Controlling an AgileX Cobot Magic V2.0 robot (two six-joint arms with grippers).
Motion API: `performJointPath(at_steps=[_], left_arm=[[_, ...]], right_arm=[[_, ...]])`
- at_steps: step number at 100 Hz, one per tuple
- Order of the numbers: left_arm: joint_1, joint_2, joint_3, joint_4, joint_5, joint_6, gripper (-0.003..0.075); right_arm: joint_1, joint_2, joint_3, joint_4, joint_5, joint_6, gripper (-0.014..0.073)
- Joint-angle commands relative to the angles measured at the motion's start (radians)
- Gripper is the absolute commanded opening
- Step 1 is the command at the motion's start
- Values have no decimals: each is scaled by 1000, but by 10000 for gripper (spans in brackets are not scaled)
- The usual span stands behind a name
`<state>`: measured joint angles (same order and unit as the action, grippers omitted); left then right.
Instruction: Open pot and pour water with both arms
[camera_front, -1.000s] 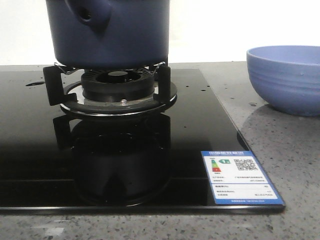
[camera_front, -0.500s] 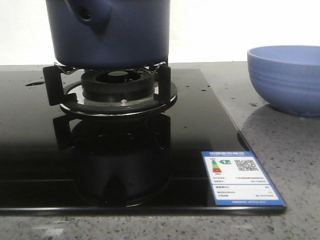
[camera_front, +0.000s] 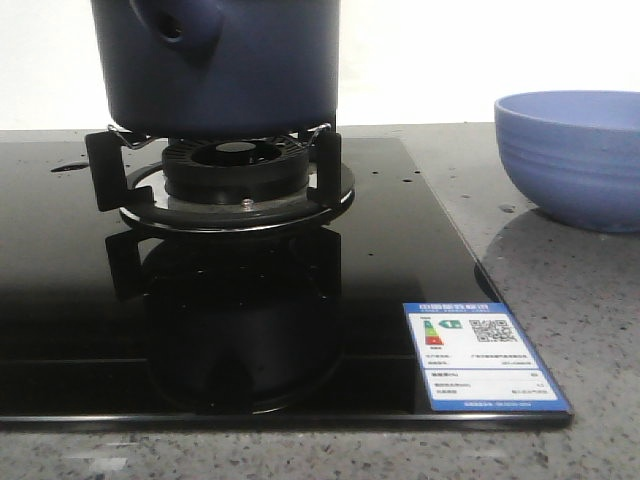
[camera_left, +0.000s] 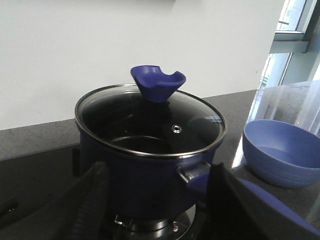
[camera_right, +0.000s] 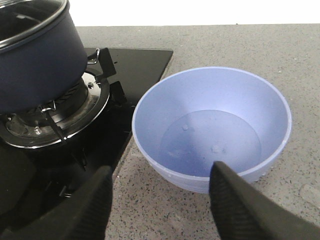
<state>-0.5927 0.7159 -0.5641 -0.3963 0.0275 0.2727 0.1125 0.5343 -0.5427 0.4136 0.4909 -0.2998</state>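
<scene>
Nothing has shifted on the front camera since the earlier frames: the pot (camera_front: 215, 65) sits in the same spot at the upper left of that frame, on the burner (camera_front: 235, 170) of the black glass hob (camera_front: 60, 300), with the bowl (camera_front: 575, 155) at the right edge on the grey counter (camera_front: 560, 290). From my left wrist camera I see the pot at centre frame with its glass lid (camera_left: 150, 122) on and the blue knob (camera_left: 157, 84) standing up from it, so I judge the opening step has not begun. My left gripper (camera_left: 155, 210) has its fingers (camera_left: 92, 200) spread apart at the bottom of that frame, one to either side of the pot's near wall and holding nothing; it looks lined up on the pot, though I would say the knob is the part to reach for. The stub handle (camera_left: 192, 180) juts toward the lower right of that frame, on the bowl's side. My right gripper (camera_right: 160, 200) is likewise open and empty, its fingers (camera_right: 235, 200) at the bottom of its frame, over the near rim of the bowl, which fills the centre right. I take the bowl to be parked beside the hob as the vessel to pour from, into the pot. A few droplets of water (camera_right: 216, 148) dot the bowl's floor; I cannot tell how much is in the pot.
</scene>
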Motion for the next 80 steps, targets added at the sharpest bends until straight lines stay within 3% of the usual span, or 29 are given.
performJointPath(at_steps=[1,28,80], left_arm=[[-21,84,-75,33,-123,-1,403],[-21,342,-258,57,-178,-1,505],[-21,579,-462,69,-187,-1,505]], right_arm=[[2,9,-38,23,-71,-12,388],[2,9,-38,23,-71,-12,388],[2,9,-38,23,-58,-12,388]])
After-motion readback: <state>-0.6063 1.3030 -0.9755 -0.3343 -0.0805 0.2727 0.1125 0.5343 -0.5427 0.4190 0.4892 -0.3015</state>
